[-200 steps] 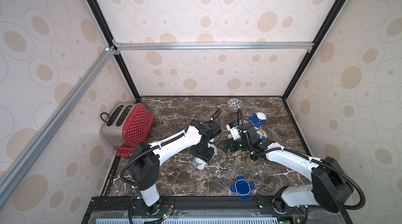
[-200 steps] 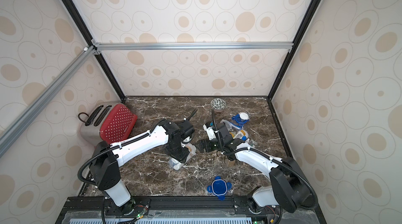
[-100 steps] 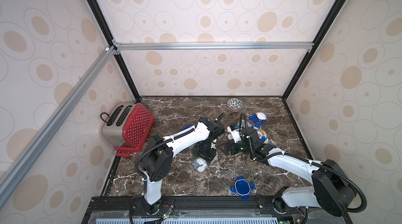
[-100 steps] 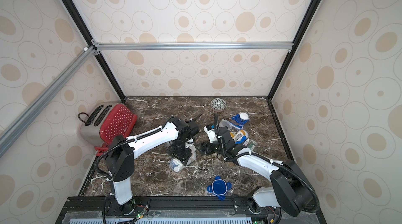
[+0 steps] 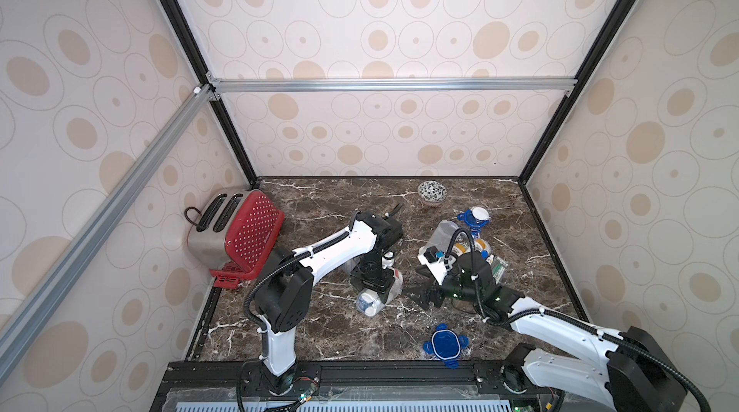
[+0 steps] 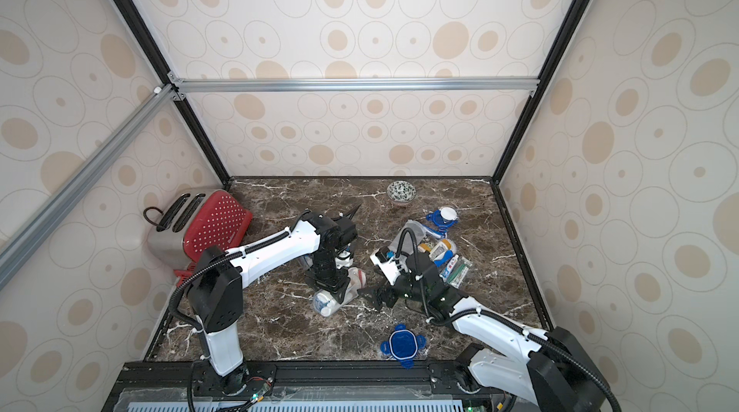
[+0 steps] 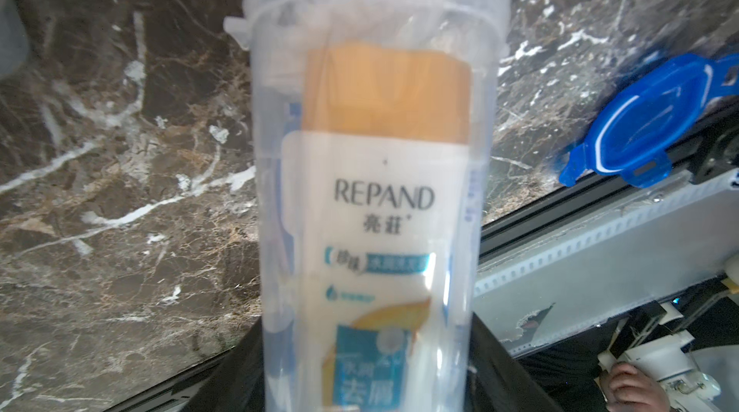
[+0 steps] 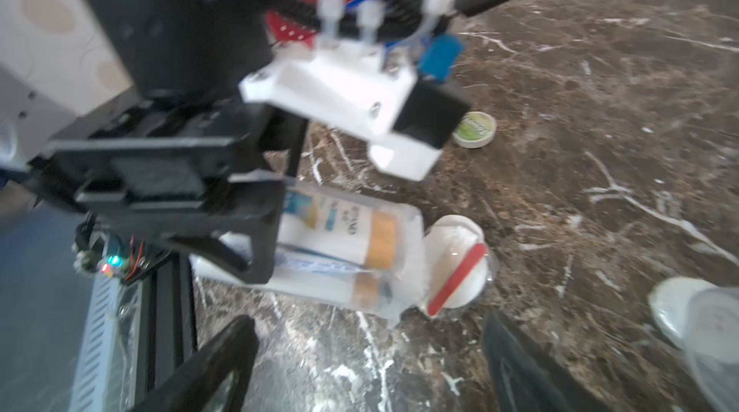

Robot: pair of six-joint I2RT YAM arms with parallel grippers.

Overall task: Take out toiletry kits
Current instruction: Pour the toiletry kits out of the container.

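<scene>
Dark marble tabletop [image 5: 320, 206] lies under both arms. Your left gripper [image 5: 376, 290] is clamped around a clear jar [image 7: 376, 70] tipped on its side. A gold-capped white bottle [image 7: 384, 190] sits inside it, and a round white packet [image 8: 460, 266] lies at its mouth. Your right gripper [image 8: 366, 326] stands spread wide and empty, just beside that mouth. More toiletry kit pieces [image 6: 454, 270] lie loose on the marble near the right wrist.

The left arm [image 5: 336, 248] and right arm [image 5: 560, 326] share white links, black joints and ribbed black cables.
</scene>
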